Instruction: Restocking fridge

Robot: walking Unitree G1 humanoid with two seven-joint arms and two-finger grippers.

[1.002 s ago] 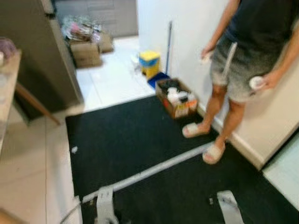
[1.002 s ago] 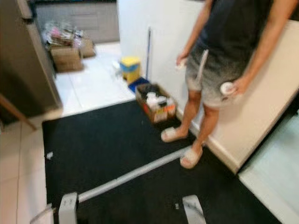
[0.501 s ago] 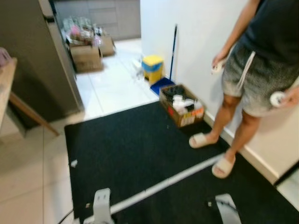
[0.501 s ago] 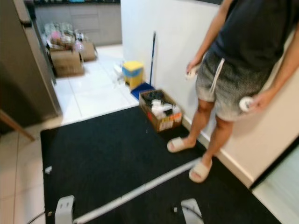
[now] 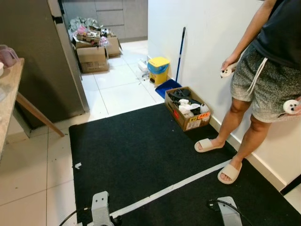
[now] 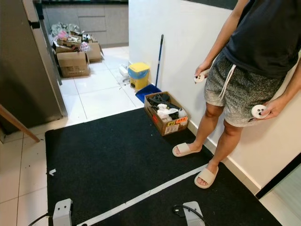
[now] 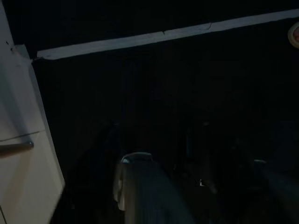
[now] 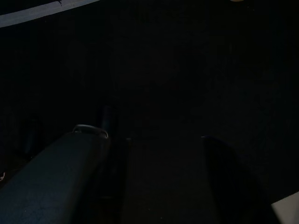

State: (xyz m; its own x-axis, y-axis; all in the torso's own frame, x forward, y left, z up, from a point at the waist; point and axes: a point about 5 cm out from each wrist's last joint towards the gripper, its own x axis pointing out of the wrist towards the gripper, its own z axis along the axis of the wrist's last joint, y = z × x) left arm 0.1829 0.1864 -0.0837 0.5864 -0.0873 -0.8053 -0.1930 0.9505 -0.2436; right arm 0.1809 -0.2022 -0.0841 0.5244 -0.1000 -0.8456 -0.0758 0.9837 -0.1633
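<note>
A tall dark grey fridge (image 5: 40, 61) stands at the left with its door shut. By the white wall sits a cardboard box (image 5: 188, 109) of bottles and packets. Both my silver arms, the left arm (image 5: 100, 209) and the right arm (image 5: 229, 212), hang low over the black mat (image 5: 136, 150). The left gripper (image 7: 196, 177) and the right gripper (image 8: 154, 154) show as dark shapes above the mat in their wrist views, holding nothing that I can make out.
A person (image 5: 265, 84) in sandals stands against the right wall with a white controller in each hand. A white stripe (image 5: 174, 187) crosses the mat. A yellow bin (image 5: 158, 68), a broom (image 5: 179, 52) and more boxes (image 5: 91, 57) stand beyond. A counter edge (image 5: 7, 96) juts in at left.
The camera has steadied and the blur is gone; the whole picture has shifted. The person and the boxes stay where they were.
</note>
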